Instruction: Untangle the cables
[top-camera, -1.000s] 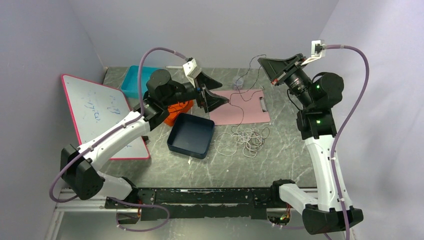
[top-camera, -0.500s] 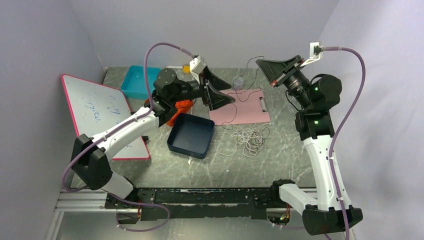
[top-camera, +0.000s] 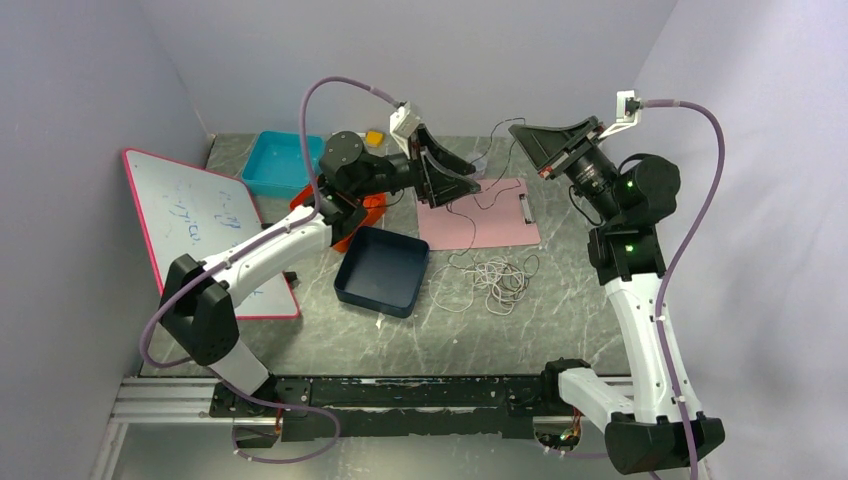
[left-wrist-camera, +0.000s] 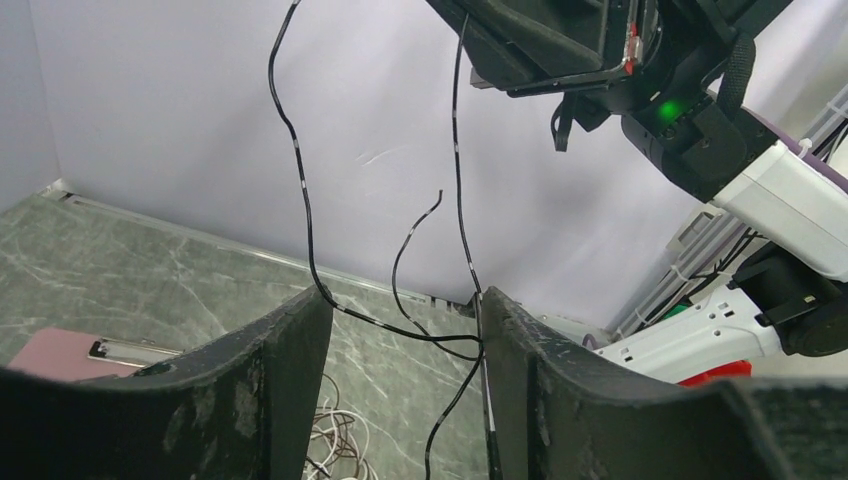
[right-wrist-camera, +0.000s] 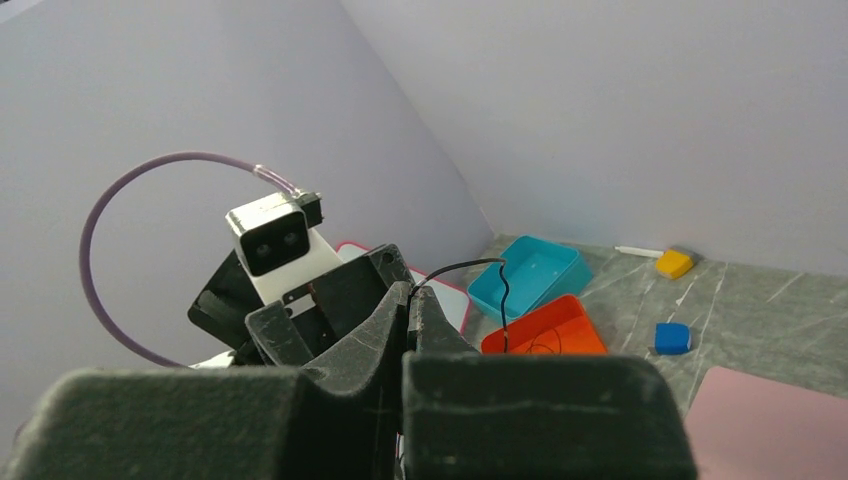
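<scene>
Top external view: the left gripper (top-camera: 458, 180) hangs in the air above the 10 o'clock corner of the pink clipboard (top-camera: 500, 228). The right gripper (top-camera: 520, 130) is raised at its 2 o'clock, with its tip pointing toward 9 o'clock.

From the right wrist I see that gripper's fingers pressed tight on the black cable (right-wrist-camera: 503, 310), which curls out from the tips. The cable drops from there in loose strands. In the left wrist view the strands cross the gap between the left gripper's fingers (left-wrist-camera: 280, 390), which stand moderately apart and pinch nothing. One strand runs close along the right-hand finger; I cannot tell whether it touches.

The white cables (top-camera: 495, 278) lie in a loose heap on the table (top-camera: 570, 300), at the clipboard's 6 o'clock. A dark blue tray (top-camera: 382, 270) sits at the heap's 9 o'clock. An orange tray (top-camera: 368, 212) and a teal tray (top-camera: 272, 162) lie toward 10 o'clock, and a whiteboard (top-camera: 195, 225) rests at the table's 9 o'clock edge.
</scene>
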